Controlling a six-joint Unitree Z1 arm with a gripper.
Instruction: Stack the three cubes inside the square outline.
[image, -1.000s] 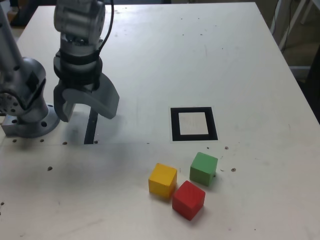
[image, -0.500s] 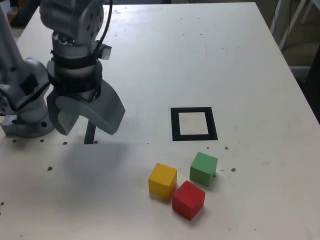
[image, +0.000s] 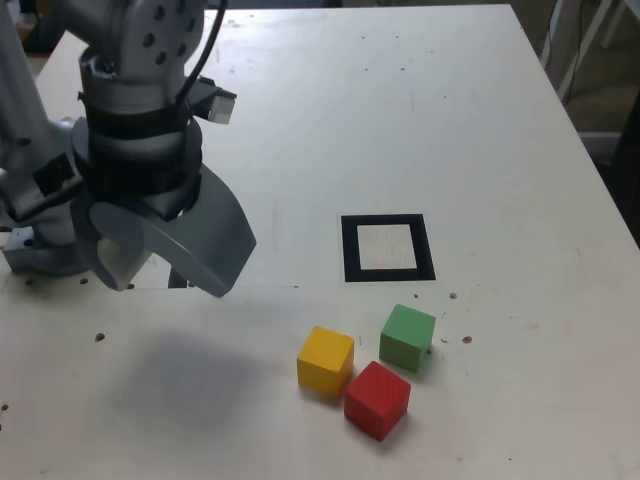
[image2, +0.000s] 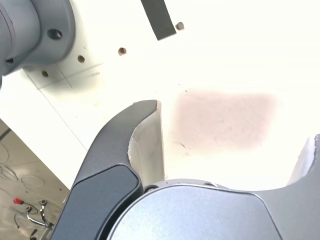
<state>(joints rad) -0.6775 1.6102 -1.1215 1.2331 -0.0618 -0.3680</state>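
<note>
Three cubes lie close together on the white table (image: 480, 120) near its front: yellow (image: 326, 360), red (image: 377, 399) and green (image: 408, 337). Just behind them is the square outline (image: 387, 247) of black tape, with nothing inside it. My gripper (image: 170, 275) hangs above the table at the exterior view's left, well away from the cubes, open wide and holding nothing. The wrist view shows its jaws spread over bare table, gripper (image2: 232, 122), with no cube in sight.
The arm's grey base (image: 45, 245) is bolted at the table's left edge in the exterior view. A narrow black tape strip (image2: 158, 19) lies beside the base, mostly hidden behind the gripper in the exterior view. Several small screw holes (image2: 122, 51) dot the tabletop.
The gripper has moved toward the table's front and looms larger in the exterior view, still open. The cubes have not moved.
</note>
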